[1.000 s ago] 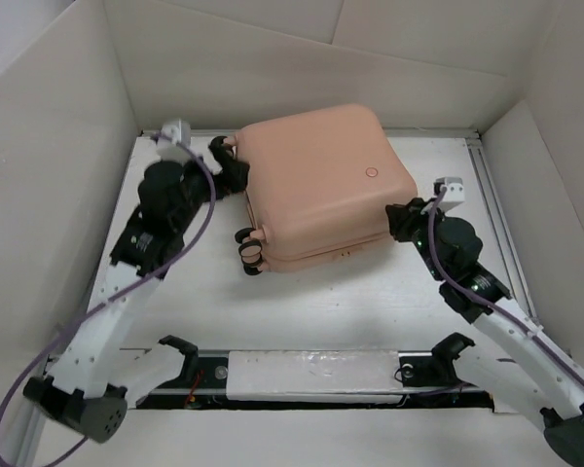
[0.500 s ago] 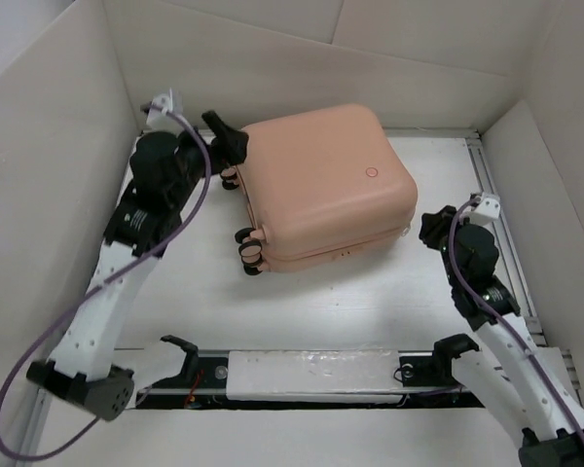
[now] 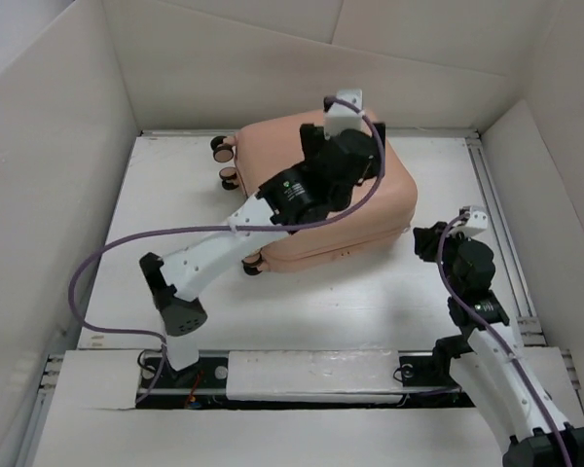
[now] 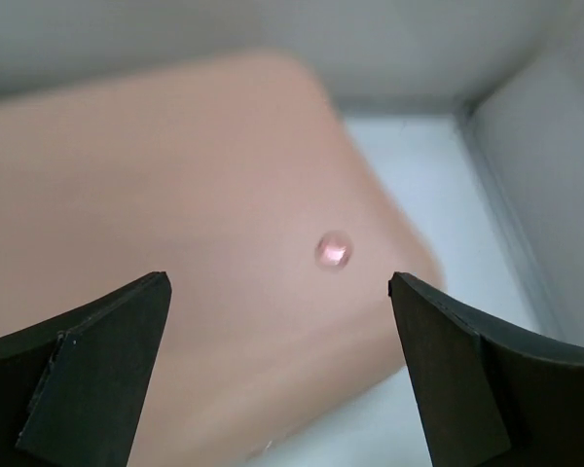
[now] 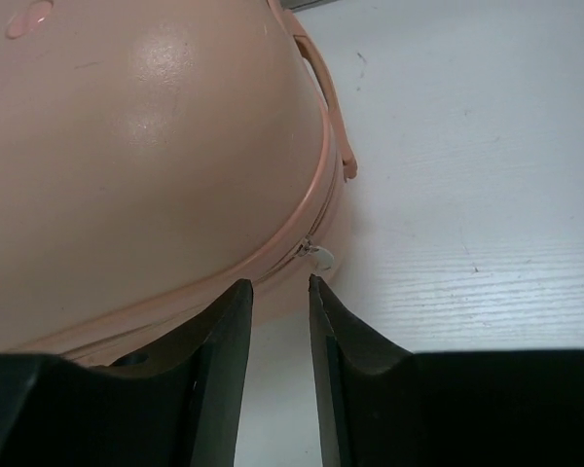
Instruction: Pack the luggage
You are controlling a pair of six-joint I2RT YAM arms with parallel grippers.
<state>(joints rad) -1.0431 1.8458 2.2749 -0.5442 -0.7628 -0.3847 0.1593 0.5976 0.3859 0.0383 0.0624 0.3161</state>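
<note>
Over the luggage, your left pincer hangs wide open and holds nothing. A small round button on the lid sits between its tips. Your right pincer is low by the near right corner. Its fingers stand a little apart with nothing between them, near the zip pull but not touching.

The luggage lies shut and flat at the back of the table, close to the back wall. Its wheels point left. You have lots of bare table on the left and in front, but less on the right.

Only the right wrist view shows the zip and the side handle. In the top view your left arm hides the button.
</note>
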